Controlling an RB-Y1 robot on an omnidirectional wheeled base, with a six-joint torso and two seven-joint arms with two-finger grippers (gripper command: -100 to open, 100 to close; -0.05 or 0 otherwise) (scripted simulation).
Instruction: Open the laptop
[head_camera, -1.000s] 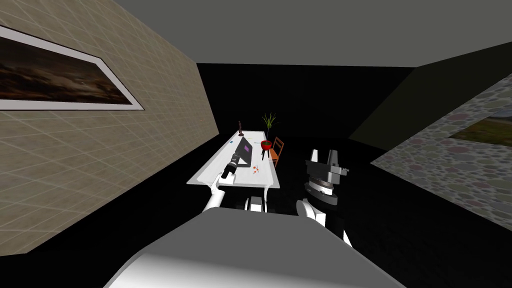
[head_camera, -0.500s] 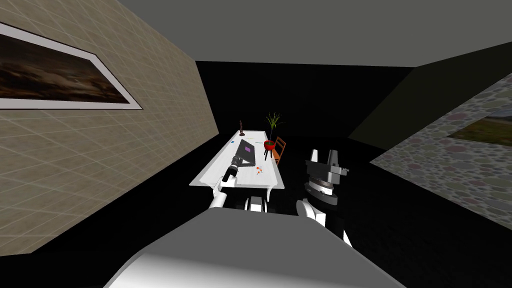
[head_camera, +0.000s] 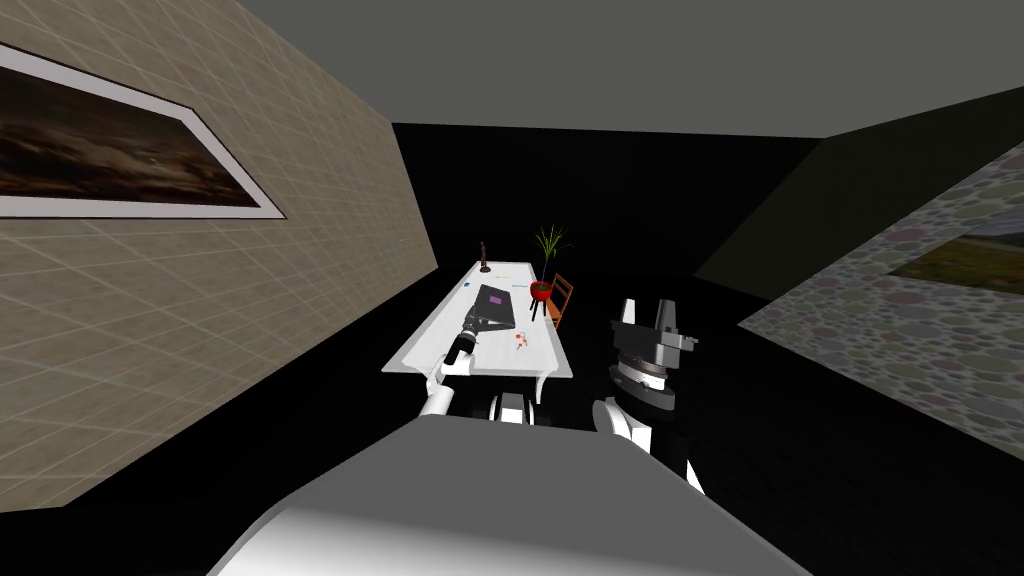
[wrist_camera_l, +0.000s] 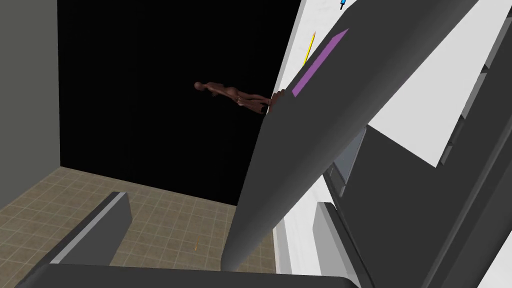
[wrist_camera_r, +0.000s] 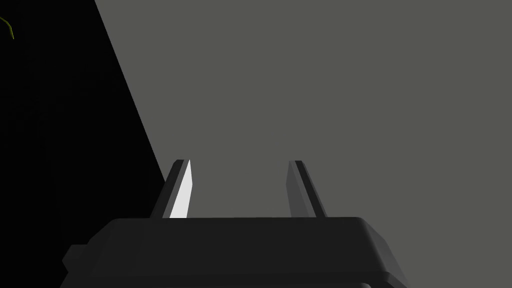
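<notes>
Here in the head view, the laptop (head_camera: 496, 306) is a dark grey slab with a purple patch (head_camera: 496, 298) on its upturned face. It lies about midway along the white bench (head_camera: 428, 338). How far its lid is parted from the base is too small to read here. The left end effector (head_camera: 473, 322) sits at the laptop's near corner, so the laptop lies at about 1 o'clock from it. A plant in a red pot (head_camera: 541, 290) stands at 2 o'clock of the laptop, and a small brown figurine (head_camera: 483, 258) at the bench's far end. The right end effector (head_camera: 648, 306) hangs off the bench at its 3 o'clock, fingers pointing up.

In the left wrist view, the lid (wrist_camera_l: 320, 115) is a broad dark grey sheet raised off the darker base, the purple patch (wrist_camera_l: 320, 62) on its outer face. A white wedge shows in the gap; I cannot tell what it belongs to. The base runs out of the picture. The left end effector (wrist_camera_l: 222, 202) is spread wide, and the lid's near corner comes down between its fingers (wrist_camera_l: 95, 230), unclamped. Whether the other finger touches the lid is unclear.

In the right wrist view, the right end effector (wrist_camera_r: 239, 162) stands parted and holds nothing.
</notes>
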